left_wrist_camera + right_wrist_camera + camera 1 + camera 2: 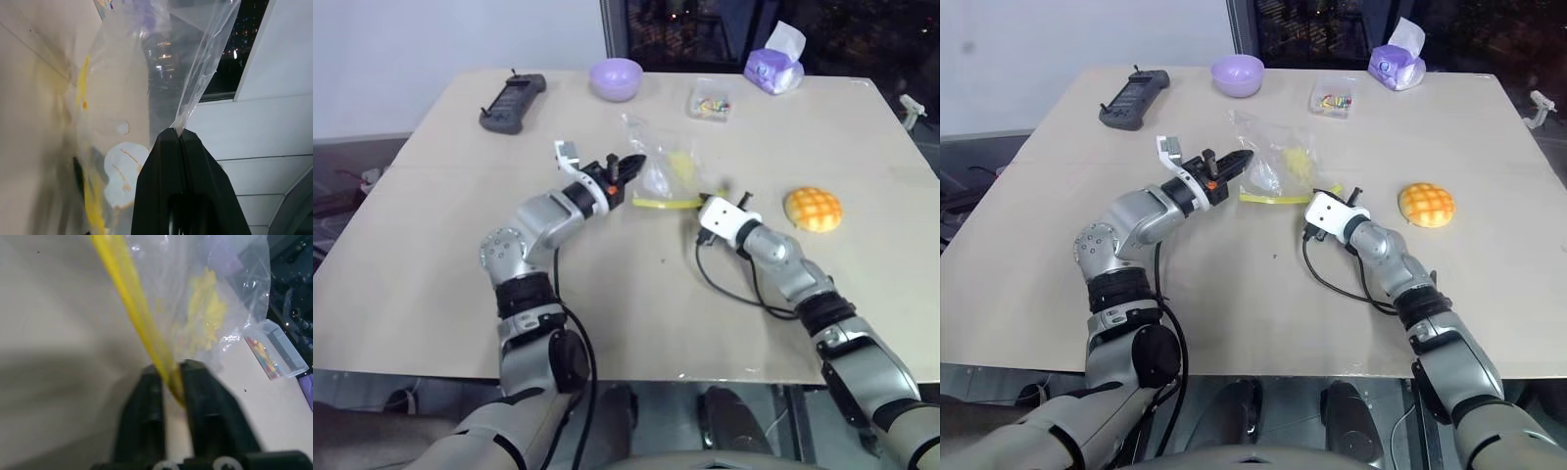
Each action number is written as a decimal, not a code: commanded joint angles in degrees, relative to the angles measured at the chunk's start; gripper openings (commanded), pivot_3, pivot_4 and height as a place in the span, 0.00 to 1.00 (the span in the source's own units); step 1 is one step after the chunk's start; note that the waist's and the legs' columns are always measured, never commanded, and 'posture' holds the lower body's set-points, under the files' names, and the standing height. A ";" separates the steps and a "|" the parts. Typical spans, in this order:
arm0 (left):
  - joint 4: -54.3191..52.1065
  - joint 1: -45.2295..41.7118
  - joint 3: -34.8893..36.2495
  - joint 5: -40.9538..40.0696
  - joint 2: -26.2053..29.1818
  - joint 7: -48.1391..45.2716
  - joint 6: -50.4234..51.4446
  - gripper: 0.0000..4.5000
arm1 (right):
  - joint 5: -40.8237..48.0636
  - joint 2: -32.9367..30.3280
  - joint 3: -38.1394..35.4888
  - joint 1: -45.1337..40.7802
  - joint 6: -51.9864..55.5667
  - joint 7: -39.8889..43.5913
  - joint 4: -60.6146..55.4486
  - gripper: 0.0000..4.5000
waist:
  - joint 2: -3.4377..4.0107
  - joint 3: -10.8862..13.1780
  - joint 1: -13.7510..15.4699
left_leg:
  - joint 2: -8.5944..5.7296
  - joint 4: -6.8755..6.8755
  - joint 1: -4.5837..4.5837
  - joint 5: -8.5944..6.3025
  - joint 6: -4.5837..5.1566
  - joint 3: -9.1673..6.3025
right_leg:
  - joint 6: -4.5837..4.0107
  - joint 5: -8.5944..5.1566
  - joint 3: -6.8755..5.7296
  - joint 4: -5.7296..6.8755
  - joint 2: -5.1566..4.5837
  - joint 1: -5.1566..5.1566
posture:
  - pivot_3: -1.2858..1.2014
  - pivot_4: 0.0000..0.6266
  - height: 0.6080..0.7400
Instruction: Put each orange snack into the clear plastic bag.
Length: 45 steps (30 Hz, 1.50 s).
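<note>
Left gripper (179, 134) clenched on clear plastic bag (661, 168); right gripper (171, 377) pinching bag's yellow seal strip (128, 298); orange snack (813, 209) apart.

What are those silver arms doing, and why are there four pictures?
They belong to a robot. Two pictures come from cameras in its head, looking down at a beige table. The other two come from cameras on its wrists. The left end effector pinches one edge of a crinkly clear plastic bag, and the right end effector is shut on the bag's yellow seal strip. A round orange bun with a grid pattern waits on the table beside it, not bagged yet. Further back lie a purple bowl, a dark remote control, a small clear box and a purple tissue pack.
</note>
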 commanded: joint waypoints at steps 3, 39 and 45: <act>-11.56 3.87 -10.26 12.49 5.69 -14.07 -4.94 0.00 | 0.82 -0.19 -1.23 -1.34 -1.70 -0.16 -1.44 0.00 | 0.00 0.00 -0.08 | 0.01 -0.05 0.00 0.00 0.00 0.00 | 0.00 0.00 0.00 -0.01 0.02 -0.01 | 0.52 0.24 1.00; -25.05 17.98 -48.63 83.30 36.86 -60.73 -55.13 0.37 | -1.41 5.95 0.44 -10.08 19.24 4.13 -4.85 0.00 | 0.04 0.12 -1.35 | 0.15 -0.62 0.07 0.05 -0.07 0.09 | -0.04 -0.02 0.13 -0.03 0.20 -0.29 | 0.52 0.24 1.00; -20.87 16.09 -47.52 91.44 34.40 -55.24 -60.51 0.37 | -1.39 6.16 0.73 -9.09 19.19 4.44 -5.79 0.00 | 0.04 0.12 -0.99 | 0.10 -0.57 0.03 -0.05 0.11 0.09 | -0.04 -0.02 0.13 -0.05 0.16 -0.27 | 0.52 0.24 1.00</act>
